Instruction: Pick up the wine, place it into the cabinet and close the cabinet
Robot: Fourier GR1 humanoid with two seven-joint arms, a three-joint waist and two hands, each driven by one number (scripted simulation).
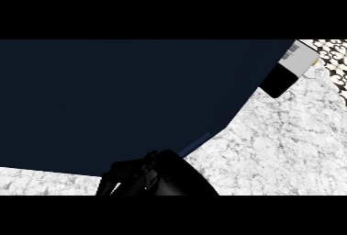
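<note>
A large dark navy cabinet [122, 101] fills most of the head view; I cannot tell whether its door stands open or shut. At the top right, a black object with a white label and barcode-like stripes [290, 68], apparently a box-shaped item, pokes out from behind the cabinet's edge with the rest of it hidden. One black hand, seemingly my right hand [150, 178], shows at the bottom centre-left, right against the cabinet's lower edge. It appears as a dark mass close to the camera. My left hand is not visible.
The white-grey marbled counter [271, 151] shows to the right of the cabinet and in a strip at the lower left. A patterned black-and-white floor surface [335, 59] sits at the far top right corner.
</note>
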